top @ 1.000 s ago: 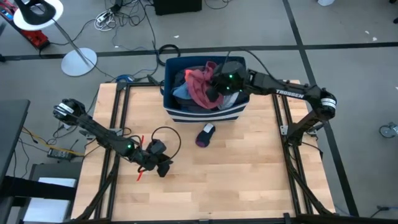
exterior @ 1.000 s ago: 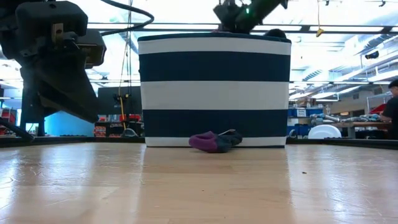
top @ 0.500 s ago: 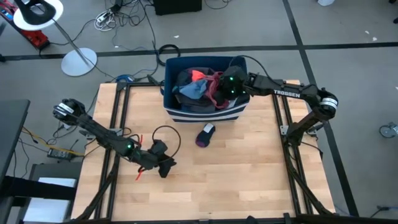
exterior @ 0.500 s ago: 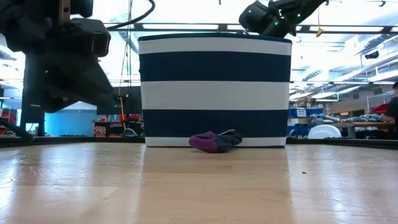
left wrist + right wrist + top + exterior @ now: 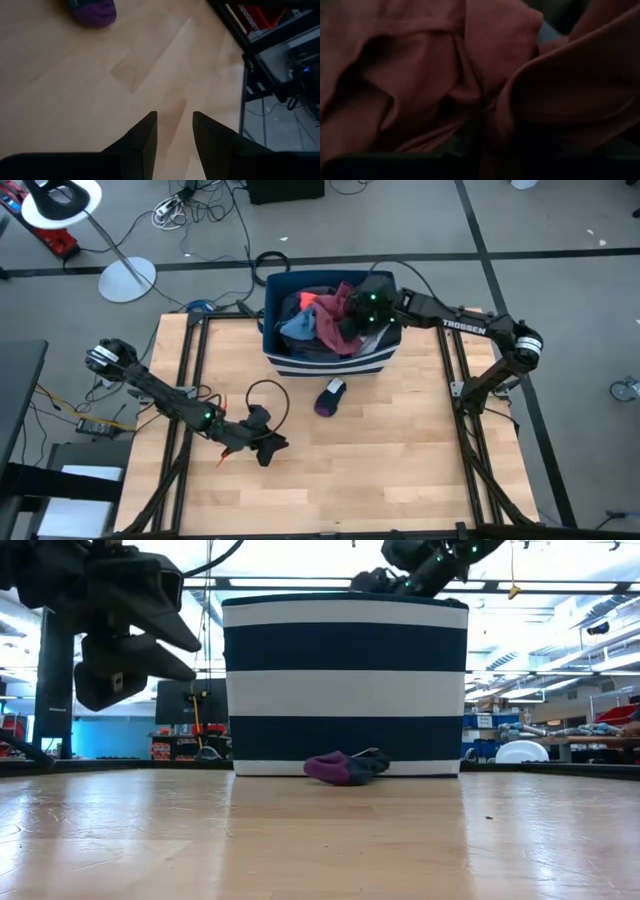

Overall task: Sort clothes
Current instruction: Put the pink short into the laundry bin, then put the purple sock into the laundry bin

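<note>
One soft maroon garment (image 5: 326,320) now lies slack in the striped blue fabric bin (image 5: 330,361), upper centre; right gripper (image 5: 362,315) apparently just loosening, jaw state unclear. Left gripper (image 5: 174,131) open, empty.

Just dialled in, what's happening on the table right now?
The right pincer is down in the striped bin among the clothes, against the pinkish-red garment; whether it has a grip on it can't be seen. The left pincer hangs open over bare table near the left front, holding nothing. One purple sock lies on the table just in front of the bin.
</note>
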Available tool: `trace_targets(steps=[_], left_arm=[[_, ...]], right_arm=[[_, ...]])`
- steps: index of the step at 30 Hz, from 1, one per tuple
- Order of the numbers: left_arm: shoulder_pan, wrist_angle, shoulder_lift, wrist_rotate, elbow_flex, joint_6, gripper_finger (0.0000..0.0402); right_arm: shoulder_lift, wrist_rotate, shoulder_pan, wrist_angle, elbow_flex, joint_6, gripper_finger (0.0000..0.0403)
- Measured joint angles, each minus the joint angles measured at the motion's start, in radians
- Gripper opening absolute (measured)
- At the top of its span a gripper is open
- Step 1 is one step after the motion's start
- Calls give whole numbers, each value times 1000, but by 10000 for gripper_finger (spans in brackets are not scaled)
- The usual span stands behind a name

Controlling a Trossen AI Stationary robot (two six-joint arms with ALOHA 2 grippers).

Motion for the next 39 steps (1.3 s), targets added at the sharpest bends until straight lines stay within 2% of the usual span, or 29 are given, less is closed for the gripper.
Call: trace_targets(steps=[4,8,15,20,26,35,39], left_arm=[[0,24,0,0,0,0,129],[0,26,0,0,0,0,129],[0,26,0,0,0,0,129],[0,26,0,0,0,0,129],[0,26,0,0,0,0,129],[0,31,0,0,0,0,129],[0,32,0,0,0,0,129]], right_arm=[[-34,0,0,-34,44,0,163],[-83,1,0,-105,84,0,187],[-209,65,21,-198,103,3,190],[-270,74,85,-270,103,28,188],[-259,113,269,-353,104,56,187],[-170,379,639,-358,99,113,185],[-125,507,772,-366,28,176,185]])
